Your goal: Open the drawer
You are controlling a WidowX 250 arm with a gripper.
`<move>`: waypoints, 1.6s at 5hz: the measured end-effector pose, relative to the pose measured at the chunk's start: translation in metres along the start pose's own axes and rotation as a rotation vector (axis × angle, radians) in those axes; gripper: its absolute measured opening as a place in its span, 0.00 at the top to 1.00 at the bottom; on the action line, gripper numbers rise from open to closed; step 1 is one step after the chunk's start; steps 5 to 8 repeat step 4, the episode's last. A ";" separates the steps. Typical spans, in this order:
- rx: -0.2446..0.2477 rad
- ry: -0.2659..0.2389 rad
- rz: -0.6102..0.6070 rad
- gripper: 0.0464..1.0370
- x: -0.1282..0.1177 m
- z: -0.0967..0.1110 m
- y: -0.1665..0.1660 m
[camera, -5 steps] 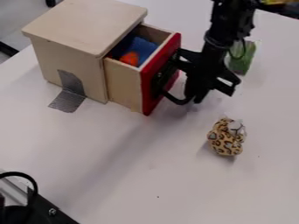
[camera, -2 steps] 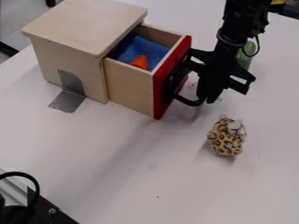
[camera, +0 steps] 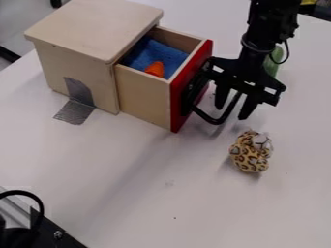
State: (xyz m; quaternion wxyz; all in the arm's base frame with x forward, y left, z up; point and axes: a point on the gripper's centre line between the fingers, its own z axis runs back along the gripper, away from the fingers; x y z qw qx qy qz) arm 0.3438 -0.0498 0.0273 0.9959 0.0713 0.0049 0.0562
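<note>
Claw (camera: pixel 232 112) spread about black handle (camera: pixel 215 121), red-fronted drawer (camera: pixel 143 99) well past cabinet edge (camera: pixel 117 99), gap before spotted toy (camera: pixel 249 152)

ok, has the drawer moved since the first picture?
Yes, the drawer has slid right, farther out of the unmoved wooden cabinet; no clear shift since the second picture.

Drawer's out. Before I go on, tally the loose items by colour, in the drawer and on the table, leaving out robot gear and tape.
Blue: 1, cloth in the drawer
Orange: 1, small item in there
Spotted tan: 1, toy
Green: 1, item behind the tool
Total: 4
</note>
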 end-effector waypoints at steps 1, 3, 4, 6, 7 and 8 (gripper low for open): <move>-0.020 -0.061 0.014 0.07 0.002 0.021 0.002; -0.083 -0.162 0.038 0.04 -0.006 0.075 0.002; -0.113 -0.169 0.020 0.04 -0.015 0.089 0.003; -0.113 -0.169 0.020 0.04 -0.015 0.089 0.003; -0.113 -0.169 0.020 0.04 -0.015 0.089 0.003; -0.113 -0.169 0.020 0.04 -0.015 0.089 0.003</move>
